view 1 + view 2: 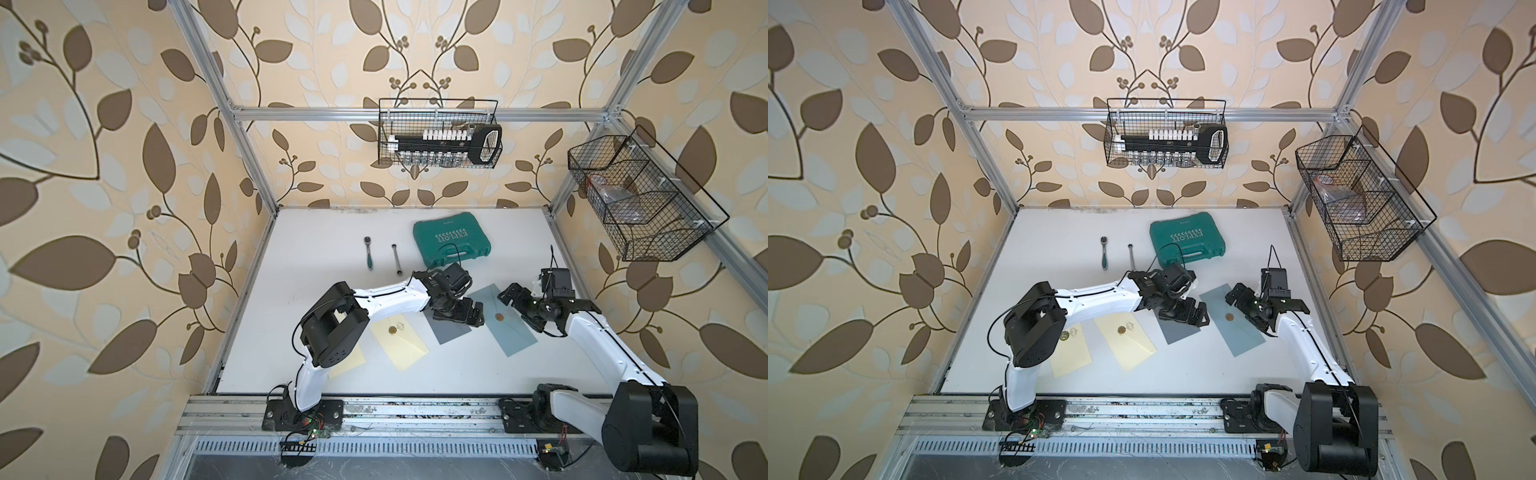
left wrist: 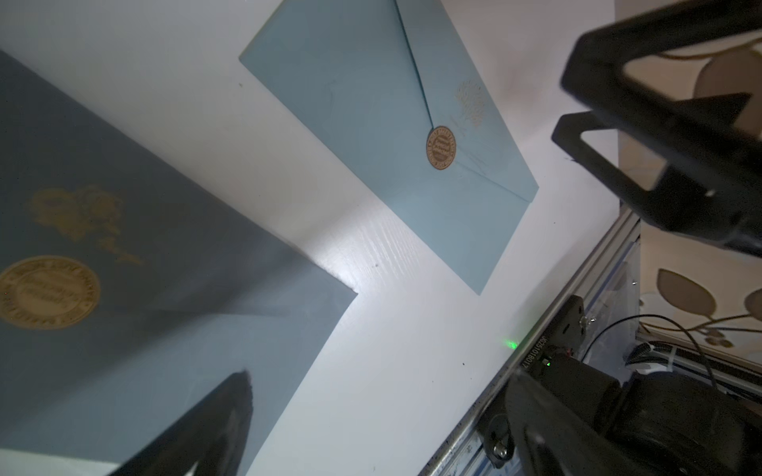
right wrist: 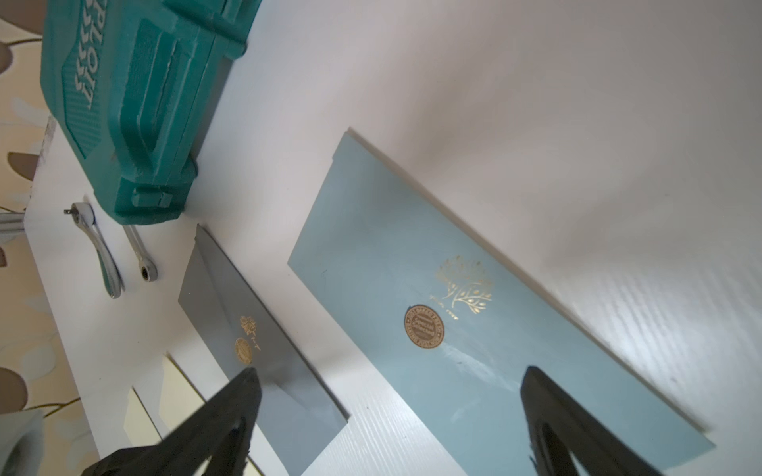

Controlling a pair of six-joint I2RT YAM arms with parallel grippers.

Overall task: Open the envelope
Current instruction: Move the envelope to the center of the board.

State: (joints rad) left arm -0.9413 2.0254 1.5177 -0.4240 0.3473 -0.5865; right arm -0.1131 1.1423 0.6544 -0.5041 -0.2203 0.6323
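From my remote seat, the light blue envelope [image 1: 508, 334] lies flat on the white surface [image 1: 316, 266]. It sits on the arm-base side of the green tool case [image 1: 451, 243], set askew to it. It is long and narrow, flap side up, and the pointed flap is down. A round bronze seal [image 3: 424, 327] sits on the flap's tip, with a gilt sprig printed just beside it. I read the flap as closed.

A darker grey envelope [image 1: 452, 332] lies on the same side of the case, directly in front of it. It carries the same kind of seal and is also shut. Two pale yellow envelopes [image 1: 405, 343] lie farther from the case, toward my left arm's base, and that arm hides part of one.

My right pincer [image 1: 520, 307] hangs low over the blue envelope with its jaws spread wide and nothing between them. In the right wrist view one fingertip [image 3: 536, 383] shows over the blue paper. I cannot tell whether it touches.

My left pincer [image 1: 462, 316] is over the grey envelope, also spread wide and empty. Its wrist view shows both fingers, only one above the grey paper, and I cannot tell whether it makes contact.

A ratchet [image 1: 368, 253] and a wrench [image 1: 397, 259] lie beside the case, apart from the envelopes.
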